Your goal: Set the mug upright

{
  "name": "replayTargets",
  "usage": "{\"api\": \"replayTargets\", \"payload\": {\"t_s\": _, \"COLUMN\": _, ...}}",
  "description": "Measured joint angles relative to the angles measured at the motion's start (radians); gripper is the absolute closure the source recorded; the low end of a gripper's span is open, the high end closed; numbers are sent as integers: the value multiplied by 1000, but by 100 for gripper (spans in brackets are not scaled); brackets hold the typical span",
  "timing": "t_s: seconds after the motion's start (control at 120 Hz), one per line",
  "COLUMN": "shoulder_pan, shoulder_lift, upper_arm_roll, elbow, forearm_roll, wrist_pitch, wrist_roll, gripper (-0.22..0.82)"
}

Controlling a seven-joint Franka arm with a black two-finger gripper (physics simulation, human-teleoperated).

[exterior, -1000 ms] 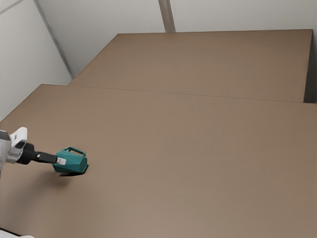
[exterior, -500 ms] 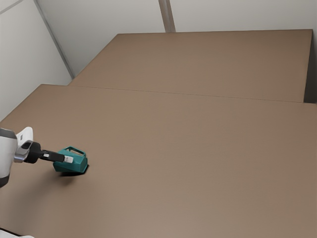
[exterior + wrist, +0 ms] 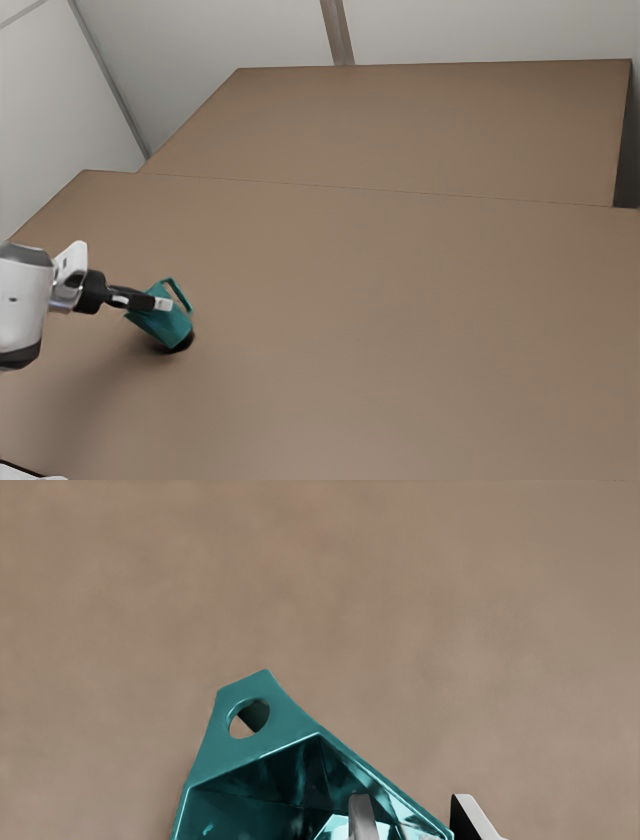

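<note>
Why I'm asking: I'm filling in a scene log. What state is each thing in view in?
Mug: tilted, neither upright nor flat on its side, mouth toward the gripper.
Gripper: closed on the mug, one finger inside the mug's mouth, the other outside its wall.
Arm: reaching in from the exterior view's left.
Table: shaded near the mug.
</note>
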Motion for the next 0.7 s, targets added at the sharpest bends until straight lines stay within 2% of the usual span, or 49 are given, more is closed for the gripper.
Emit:
{"api": "replayTargets", "payload": {"t_s": 0.133, "shoulder_pan": 0, "shoulder_lift": -10, "upper_arm_roll": -12, "elbow": 3, "forearm_roll": -7, "wrist_pitch": -2, "wrist_roll": 1, "gripper": 70}}
{"api": "replayTargets", "payload": {"t_s": 0.408, "shoulder_pan": -2, "shoulder_lift": -59, "upper_arm_roll": -24, "elbow": 4, "forearm_roll": -9, "wrist_pitch": 3, "wrist_roll": -7, "gripper": 76}}
{"api": "replayTargets", "payload": {"t_s": 0.542, "shoulder_pan": -108, "shoulder_lift": -102, "upper_arm_roll": -28, "elbow": 8, "forearm_roll": 60, "wrist_pitch": 24, "wrist_roll": -54, "gripper": 77}}
{"api": "replayTargets", "payload": {"t_s": 0.7, "shoulder_pan": -214, "shoulder_lift": -115, "upper_arm_roll": -29, "elbow": 26, "forearm_roll": 341, "wrist_pitch": 60, "wrist_roll": -206, "gripper": 78}}
